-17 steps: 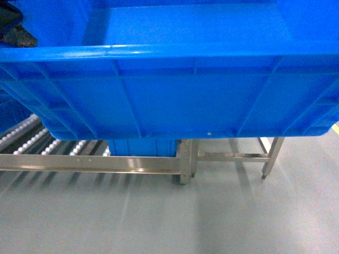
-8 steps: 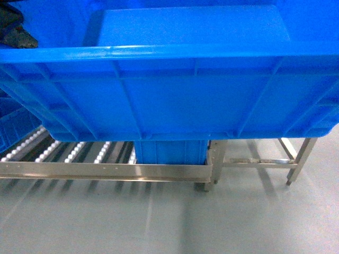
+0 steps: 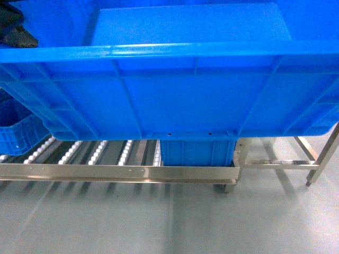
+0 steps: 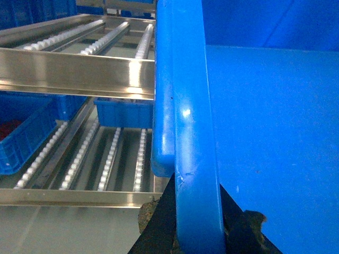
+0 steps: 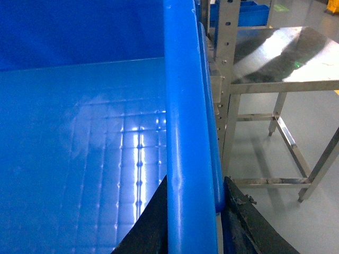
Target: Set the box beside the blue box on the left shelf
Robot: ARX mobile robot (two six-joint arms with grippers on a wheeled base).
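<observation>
We read no writing anywhere. We carry the box [image 3: 175, 95] above the floor, long side across our view, before the left shelf [image 3: 106, 172]. Left claw [image 4: 198, 225] and right claw [image 5: 190, 222] each clamp its rim. Another blue box [image 3: 197, 152] sits on the rollers, a steel table [image 5: 286, 58] rightward.

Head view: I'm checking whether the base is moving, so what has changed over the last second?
The shelf and the steel table beside it have slid rightward in the head view, so the view has shifted left along the rack. A blue crate on the rollers now shows a little more at left. The box fills the view as before, its rim clamped by the left gripper and right gripper.
</observation>
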